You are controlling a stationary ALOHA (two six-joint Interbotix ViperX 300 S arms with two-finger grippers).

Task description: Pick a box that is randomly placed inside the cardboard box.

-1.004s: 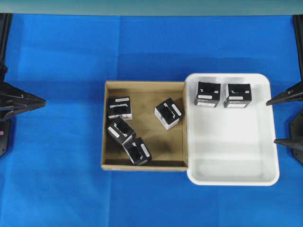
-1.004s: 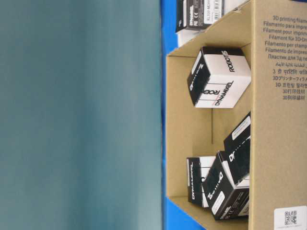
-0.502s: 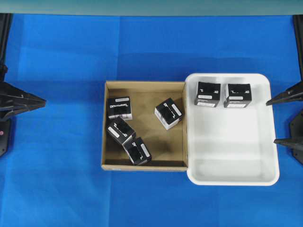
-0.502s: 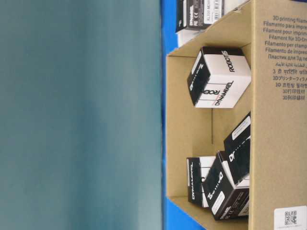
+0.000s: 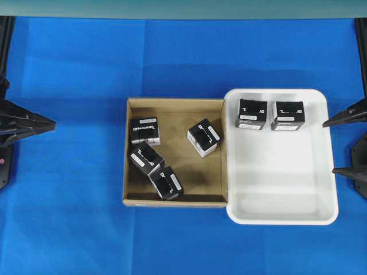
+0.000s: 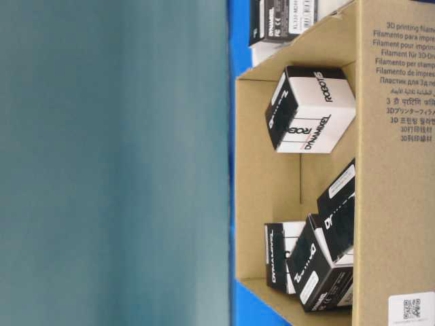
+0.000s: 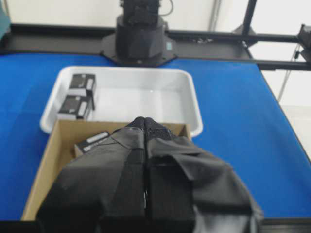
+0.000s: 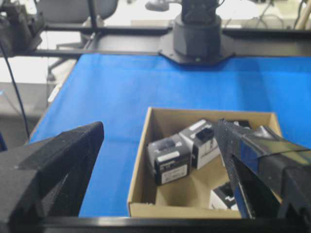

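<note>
Nothing has shifted since the earlier frames. The cardboard box (image 5: 175, 152) sits on the blue surface (image 5: 69, 74), touching the white tray (image 5: 281, 195) at its right wall. Inside it, the box (image 5: 204, 137) lies alone near that wall; three others cluster toward the opposite wall. The left end effector (image 7: 145, 124) has its fingers pressed together; the right end effector (image 8: 160, 145) is spread wide. The wrist and overhead views show the room's black frame rails (image 7: 233, 35).

White tray (image 5: 325, 195) on blue table cover (image 5: 69, 217)
</note>
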